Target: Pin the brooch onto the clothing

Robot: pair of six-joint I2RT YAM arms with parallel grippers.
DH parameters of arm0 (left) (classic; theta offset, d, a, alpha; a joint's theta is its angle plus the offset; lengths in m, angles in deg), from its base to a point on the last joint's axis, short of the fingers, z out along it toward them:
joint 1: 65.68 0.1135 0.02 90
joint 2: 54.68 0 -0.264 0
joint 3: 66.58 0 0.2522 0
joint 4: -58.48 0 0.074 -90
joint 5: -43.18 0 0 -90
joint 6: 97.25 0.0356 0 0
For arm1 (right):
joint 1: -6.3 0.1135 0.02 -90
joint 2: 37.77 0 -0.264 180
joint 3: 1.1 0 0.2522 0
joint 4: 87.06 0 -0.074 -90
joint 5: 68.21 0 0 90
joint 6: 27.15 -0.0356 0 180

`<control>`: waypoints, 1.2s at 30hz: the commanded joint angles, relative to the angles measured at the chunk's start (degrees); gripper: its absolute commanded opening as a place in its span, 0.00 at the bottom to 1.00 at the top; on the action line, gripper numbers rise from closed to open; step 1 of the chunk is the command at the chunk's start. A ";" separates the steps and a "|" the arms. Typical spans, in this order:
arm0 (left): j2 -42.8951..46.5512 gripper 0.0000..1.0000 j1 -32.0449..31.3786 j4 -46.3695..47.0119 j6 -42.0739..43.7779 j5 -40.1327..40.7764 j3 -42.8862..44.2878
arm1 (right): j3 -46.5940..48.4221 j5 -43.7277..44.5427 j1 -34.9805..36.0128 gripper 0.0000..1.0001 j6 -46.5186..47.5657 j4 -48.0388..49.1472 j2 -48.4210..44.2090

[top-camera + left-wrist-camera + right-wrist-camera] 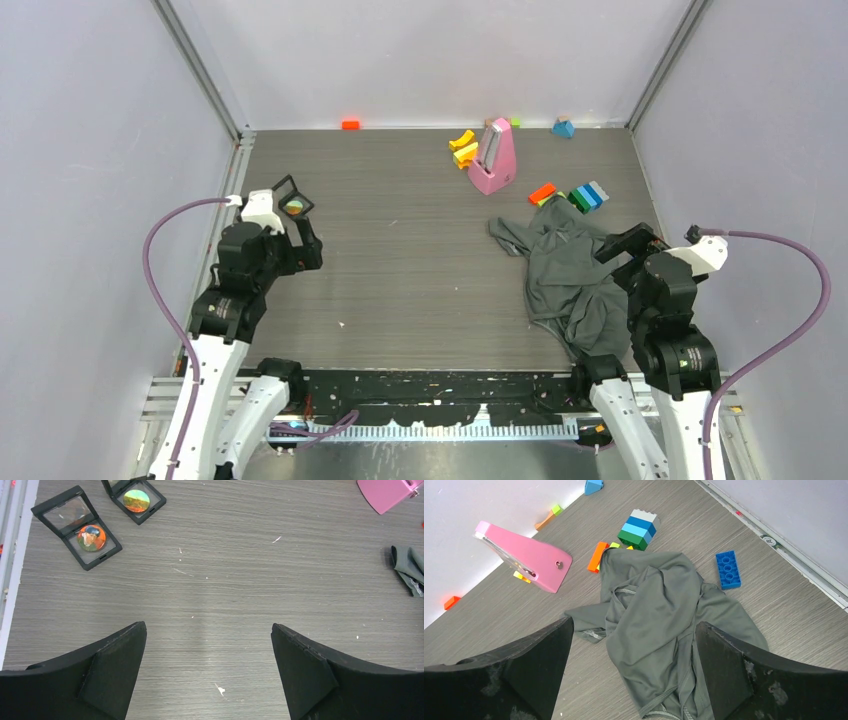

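Note:
The clothing (pixel 565 280), a dark grey T-shirt, lies crumpled at the table's right side; in the right wrist view the clothing (pixel 654 605) spreads under and between the fingers. My right gripper (pixel 634 622) hovers over it, open, holding nothing. Two open black boxes lie at the left, each with a round brooch: an orange brooch (pixel 91 537) and a green-yellow brooch (pixel 136 501). My left gripper (pixel 209 627) is open over bare table, nearer me than the boxes. From above, the left gripper (pixel 303 243) sits beside one boxed brooch (pixel 295 207); the right gripper (pixel 625 245) is at the shirt's right edge.
A pink wedge-shaped stand (pixel 493 158) is at the back, with yellow pieces (pixel 463 148) beside it. Stacked green and blue bricks (pixel 638 529), an orange brick (pixel 597 556) and a flat blue brick (pixel 728 570) lie round the shirt's far side. Walls enclose the table.

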 commanded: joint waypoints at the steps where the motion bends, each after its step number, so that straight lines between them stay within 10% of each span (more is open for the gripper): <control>1: 0.20 1.00 -0.03 0.65 -0.90 0.67 2.31 | 1.82 0.51 0.25 0.98 0.47 0.42 0.67; 25: -1.78 1.00 -0.03 -0.03 0.99 0.72 0.36 | -10.87 -12.19 3.01 0.83 -7.93 10.21 34.21; 36: -3.41 0.98 -0.03 -0.26 1.25 0.51 0.69 | -15.78 -9.29 12.92 0.76 -14.09 9.00 34.90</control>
